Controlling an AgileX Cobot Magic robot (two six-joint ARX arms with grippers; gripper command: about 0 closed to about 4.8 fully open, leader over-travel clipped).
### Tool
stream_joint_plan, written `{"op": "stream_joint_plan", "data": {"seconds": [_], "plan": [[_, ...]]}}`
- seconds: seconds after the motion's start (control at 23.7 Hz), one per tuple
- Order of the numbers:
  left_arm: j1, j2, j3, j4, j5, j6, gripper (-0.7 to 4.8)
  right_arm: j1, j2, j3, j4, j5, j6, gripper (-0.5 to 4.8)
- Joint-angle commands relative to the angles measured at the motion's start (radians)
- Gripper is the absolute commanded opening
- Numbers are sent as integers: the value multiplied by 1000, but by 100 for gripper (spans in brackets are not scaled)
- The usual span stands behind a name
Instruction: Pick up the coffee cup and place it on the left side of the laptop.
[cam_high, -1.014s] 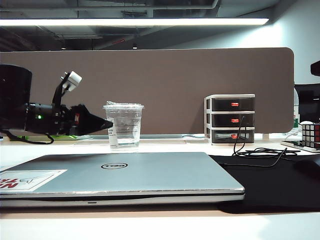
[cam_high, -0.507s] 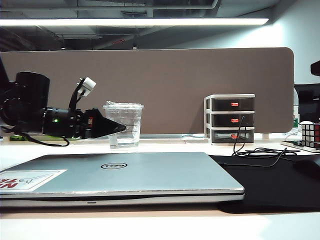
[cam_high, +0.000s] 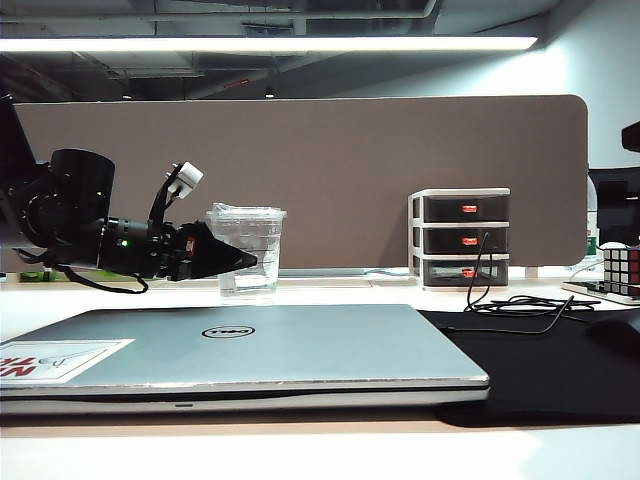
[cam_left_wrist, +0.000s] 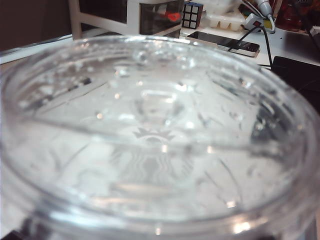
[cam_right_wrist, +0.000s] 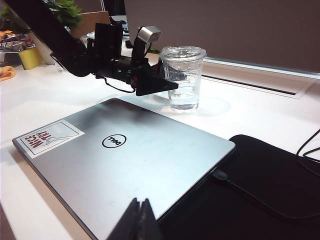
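One coffee cup (cam_high: 246, 250) stands upright on the desk (cam_high: 330, 292), just behind the one closed laptop (cam_high: 240, 350). We count two tools. The left tool (cam_high: 243, 262) reaches level from the left with its jaws spread wide on either side of the cup's lower wall; we cannot tell whether they touch it. The left wrist view is filled by the cup's clear lid (cam_left_wrist: 155, 135). The right tool (cam_right_wrist: 138, 221) hangs above the laptop's near edge, fingers together. One three-drawer unit (cam_high: 460, 238) and one puzzle cube (cam_high: 621, 267) sit well to the right.
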Motion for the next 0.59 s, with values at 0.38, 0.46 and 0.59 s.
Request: {"op": "stream_joint_plan", "data": {"seconds": [0.38, 0.46, 0.59], "plan": [[1, 2, 96, -138, 2, 44, 479, 1, -2, -5, 10, 2, -1, -1], [1, 2, 114, -137, 2, 45, 479, 0, -2, -5, 10, 2, -1, -1], [1, 2, 127, -139, 1, 64, 479, 1, -2, -5, 10, 2, -4, -1]]}}
